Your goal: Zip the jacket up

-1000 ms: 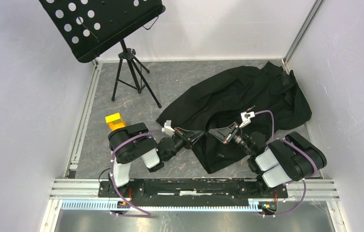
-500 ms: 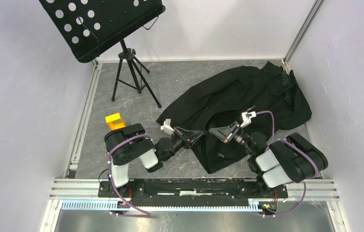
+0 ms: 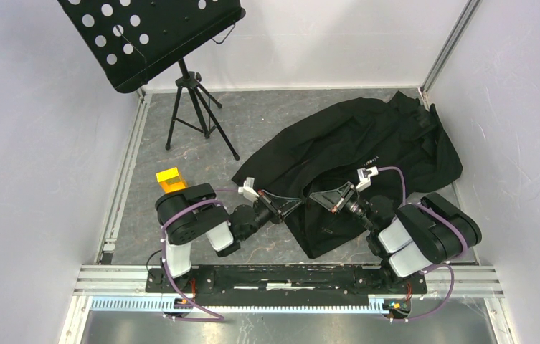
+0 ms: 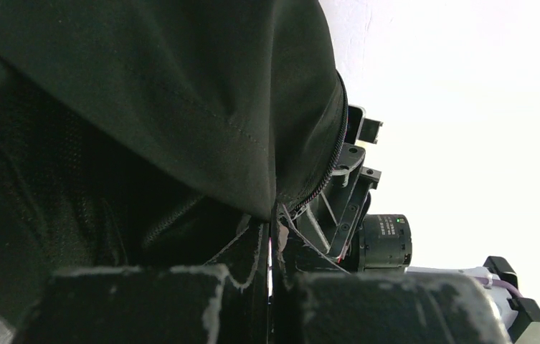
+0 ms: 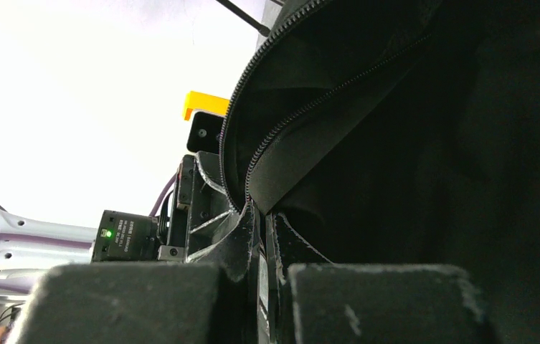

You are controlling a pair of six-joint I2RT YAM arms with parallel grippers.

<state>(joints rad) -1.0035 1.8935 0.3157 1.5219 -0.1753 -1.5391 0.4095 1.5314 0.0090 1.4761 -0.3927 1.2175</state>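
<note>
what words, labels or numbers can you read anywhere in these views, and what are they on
Nothing reads clearly.
jacket: small white lettering, too small to read.
left arm's camera module: white print by a green light, blurred.
right arm's camera module: tiny pale print, blurred.

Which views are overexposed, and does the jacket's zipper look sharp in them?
Left wrist view: the wall is blown out to white, the jacket is dark, yet its zipper teeth are sharp. Right wrist view: the same, zipper teeth crisp. Top external view: evenly lit, no glare.
</note>
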